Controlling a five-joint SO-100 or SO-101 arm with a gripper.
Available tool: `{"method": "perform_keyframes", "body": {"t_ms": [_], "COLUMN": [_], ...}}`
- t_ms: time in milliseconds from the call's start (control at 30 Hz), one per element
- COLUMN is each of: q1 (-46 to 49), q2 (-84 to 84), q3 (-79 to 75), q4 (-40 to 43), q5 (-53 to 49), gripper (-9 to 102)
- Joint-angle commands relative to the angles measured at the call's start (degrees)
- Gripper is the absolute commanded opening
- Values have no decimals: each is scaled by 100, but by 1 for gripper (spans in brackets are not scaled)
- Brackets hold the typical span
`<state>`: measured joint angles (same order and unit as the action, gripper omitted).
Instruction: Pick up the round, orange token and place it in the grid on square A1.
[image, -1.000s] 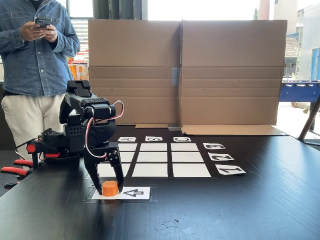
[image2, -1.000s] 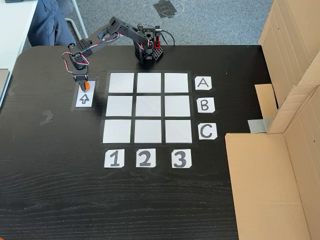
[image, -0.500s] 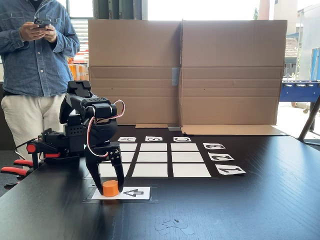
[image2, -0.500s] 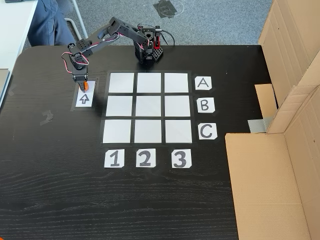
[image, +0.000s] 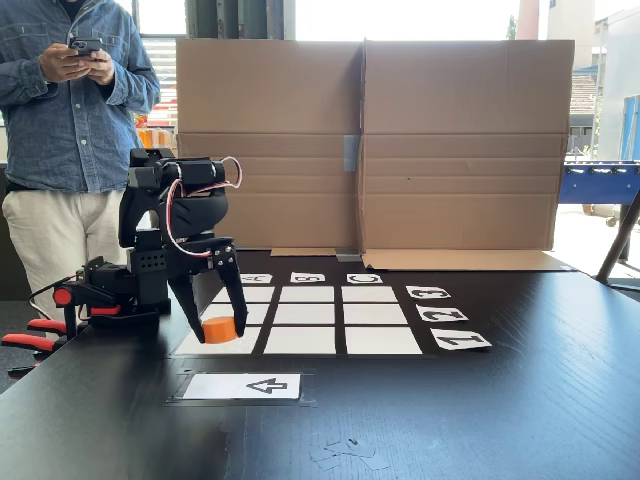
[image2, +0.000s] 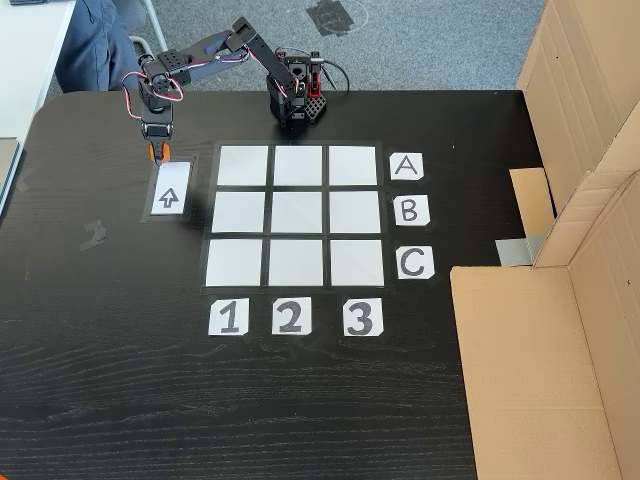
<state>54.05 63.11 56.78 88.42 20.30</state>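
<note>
Black table (image2: 300, 400) top, with big cardboard walls at one side and a person standing behind the arm, looking at a phone.

Your gripper (image: 220, 330) is clamped on the token (image: 219, 329). Its two fingers squeeze the little orange piece from both sides. You are holding it up in the air, above the table. From above, you can see the gripper (image2: 152, 152) with a bit of orange, the token (image2: 151, 151), hanging just past the top end of the arrow card (image2: 170, 194).

That card (image: 243, 386) lies bare on the table now, with nothing on it.

Beside it is the grid (image2: 295, 215), nine white squares with letters and numbers along two sides. Square A1 (image2: 243, 166) is the corner one, in line with the A and above the 1. It is the grid corner nearest your gripper, and it is empty.

So the pick-up looks done. What is left: carry the token over to A1, bring it down onto the white square, and let go. Keep your squeeze firm on the way so it does not slip out.
</note>
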Motion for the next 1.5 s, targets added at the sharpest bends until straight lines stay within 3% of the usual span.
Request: {"method": "perform_keyframes", "body": {"t_ms": [0,367,933,1267,1467], "q1": [18,-44,-176,-519,-756], "q2": [703,2927,6882,6926,6548], "q3": [193,1872,5994,6943,7312], "q4": [9,9,-26,-220,-738], "q5": [-44,-105,-879,-1134,-1134], "gripper": [8,8,7,7,7]}}
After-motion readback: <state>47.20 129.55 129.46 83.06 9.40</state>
